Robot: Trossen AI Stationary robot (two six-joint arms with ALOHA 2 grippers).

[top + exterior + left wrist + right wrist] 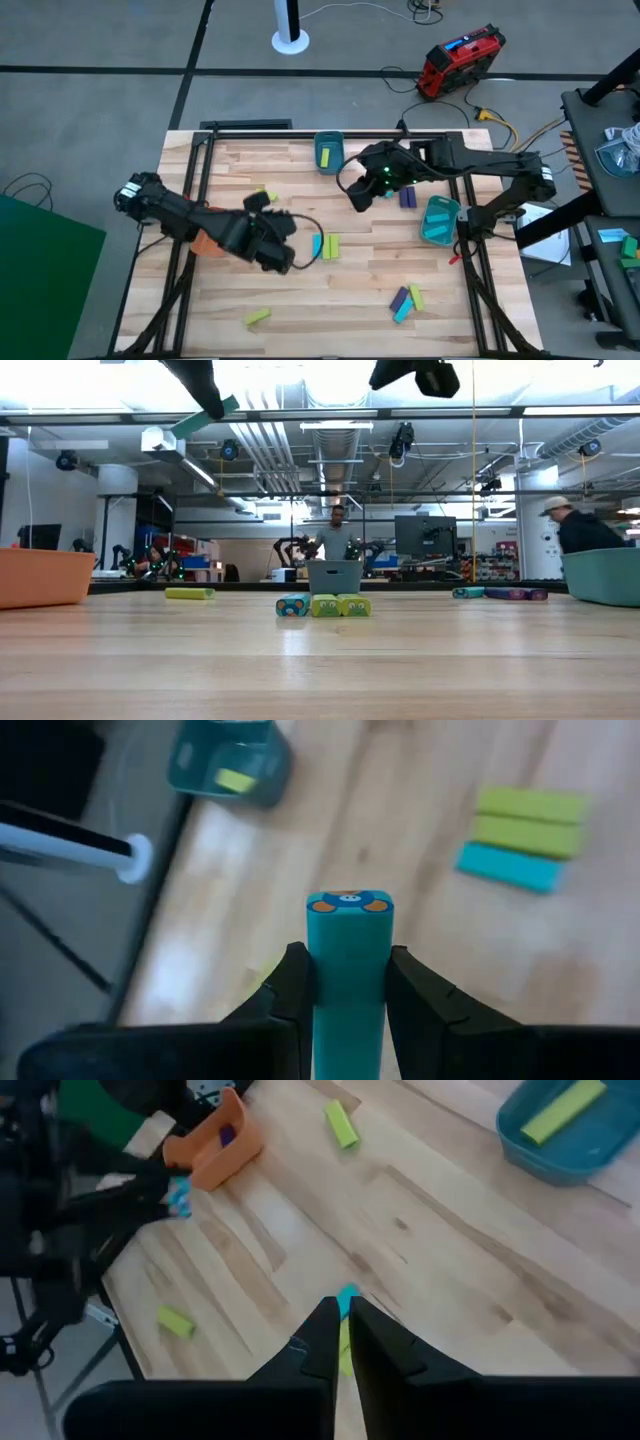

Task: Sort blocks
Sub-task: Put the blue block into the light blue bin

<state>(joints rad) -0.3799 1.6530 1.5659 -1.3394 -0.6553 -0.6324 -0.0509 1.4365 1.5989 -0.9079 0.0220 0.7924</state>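
Above the wooden table point(300, 300), left tool point(348, 982) pinching a cyan block point(349, 960), right tool point(340, 1332) pressed together.

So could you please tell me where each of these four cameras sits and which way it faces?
High view: above the table, looking down at a slant; both arms show, with the left pincer and right pincer over the wood.
Low view: at table-top height, looking level across into the room; arm parts hang at the top.
Left wrist view: on the left arm, looking past its fingers clamped on a cyan block.
Right wrist view: on the right arm, past its shut fingers, down at the table.
Shared: the teal bin with a yellow-green block appears in both the high and left wrist views.
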